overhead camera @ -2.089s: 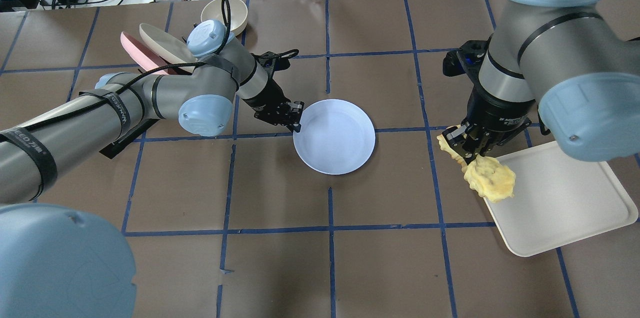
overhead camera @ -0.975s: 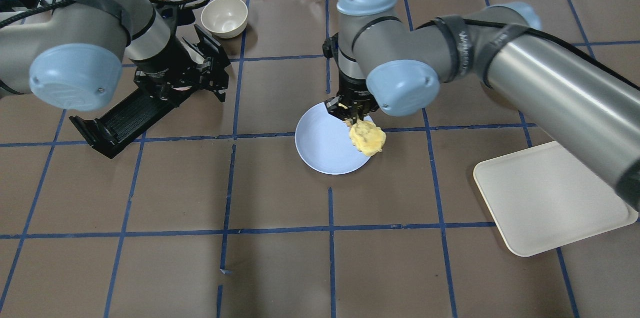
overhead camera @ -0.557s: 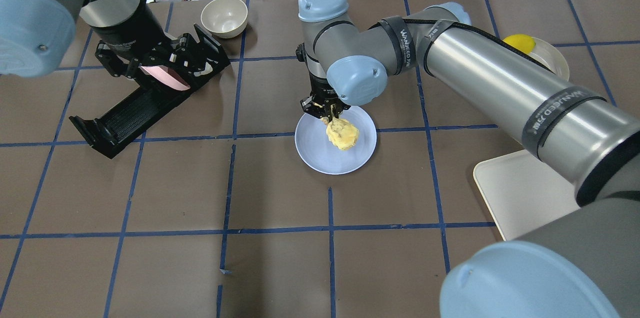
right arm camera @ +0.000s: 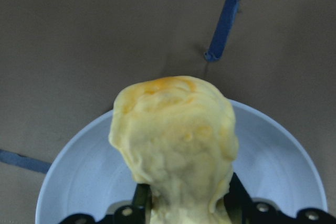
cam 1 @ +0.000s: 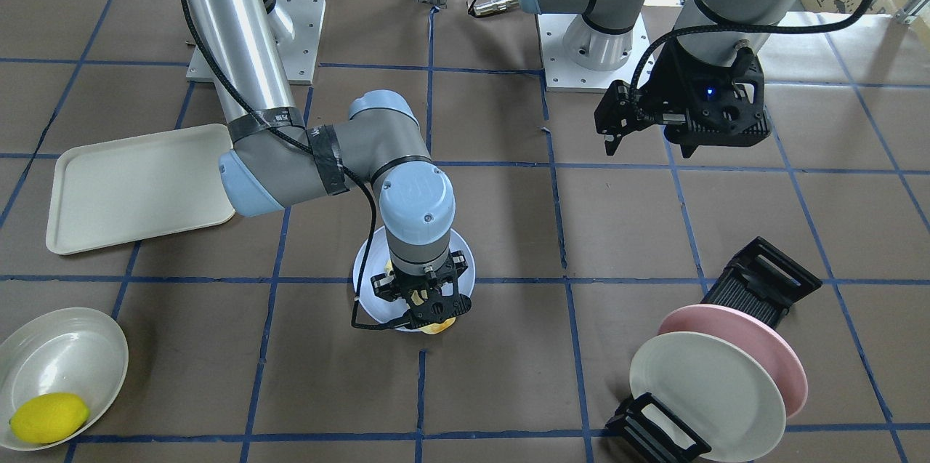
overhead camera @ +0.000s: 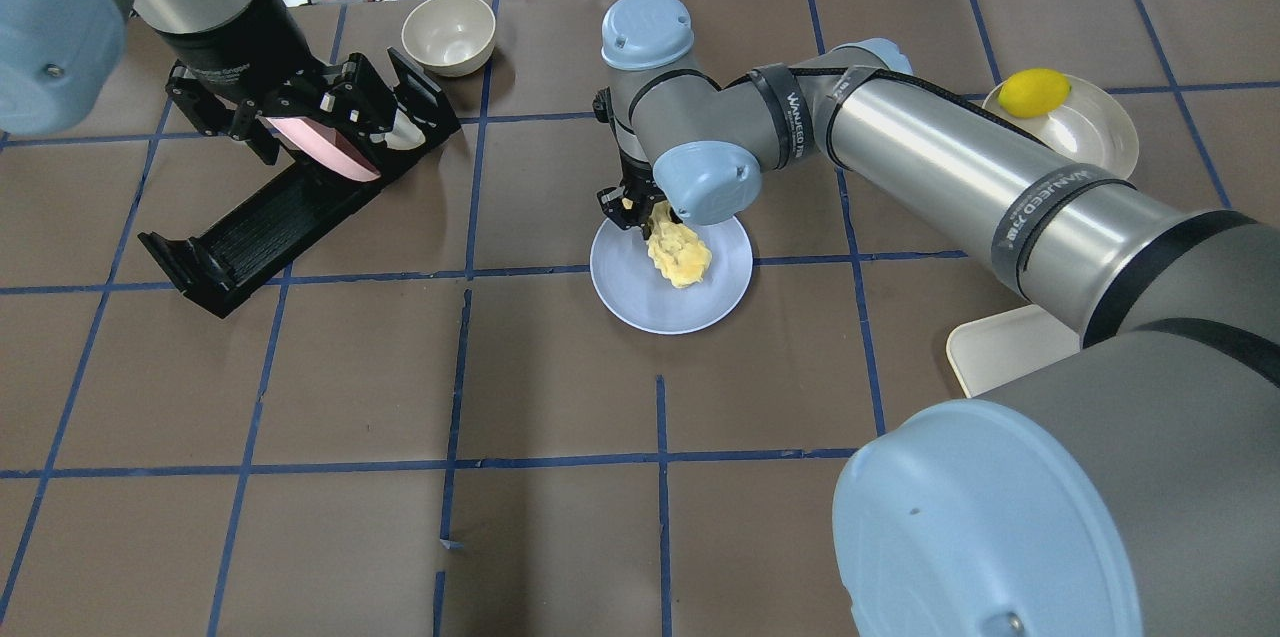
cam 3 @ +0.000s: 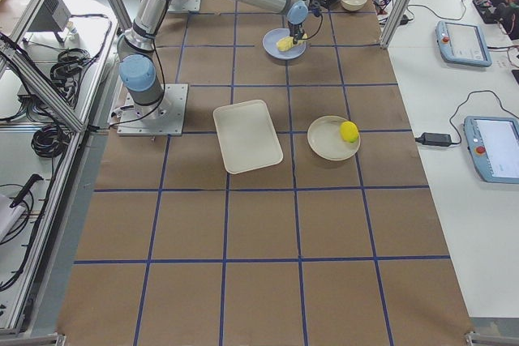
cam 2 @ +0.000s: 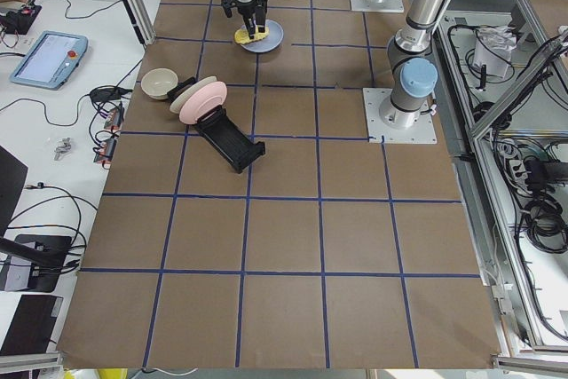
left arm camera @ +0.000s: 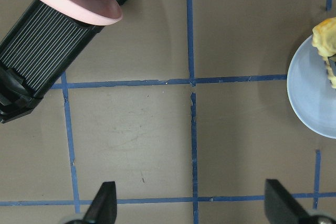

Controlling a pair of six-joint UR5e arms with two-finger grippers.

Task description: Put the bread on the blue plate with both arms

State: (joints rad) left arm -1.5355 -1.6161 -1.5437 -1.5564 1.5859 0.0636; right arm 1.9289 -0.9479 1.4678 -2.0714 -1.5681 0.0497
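Overhead exterior view, bread (overhead camera: 680,255): a pale yellow, bumpy roll over the blue plate, reaching from the plate's far-left rim toward its middle. It is gripped around its middle and one end points at the robot's side. I cannot tell whether it touches the plate.
Blue plate (overhead camera: 640,302): flat on the worktop, near the middle of the taped grid, with only the bread over it.
Right gripper (cam 1: 427,303): straight above the blue plate, pointing down. Its fingers (right arm camera: 140,202) are closed on the bread's middle, one on each side.
Right arm (overhead camera: 930,157): reaches across to the blue plate from the robot's right.
Left gripper (left arm camera: 191,208): raised and well apart from the blue plate on the robot's left. Its fingers (left arm camera: 105,200) are spread wide and hold nothing. The plate's rim shows at the right edge of the left wrist view.
Rack (overhead camera: 250,227): black, well to the robot's left of the blue plate, below the left gripper.
Pink plate (cam 1: 770,347): leans on edge in the rack.
Off-white plate (cam 1: 708,394): leans against the pink plate, on the side away from the robot.
Bowl (overhead camera: 449,34): beyond the blue plate, to the robot's left.
Lemon (overhead camera: 1035,92): in an off-white dish (overhead camera: 1100,132), beyond the blue plate and well to the robot's right.
Tray (cam 1: 131,187): off-white, to the robot's right of the blue plate.
Worktop (overhead camera: 560,477): brown, with blue tape lines.
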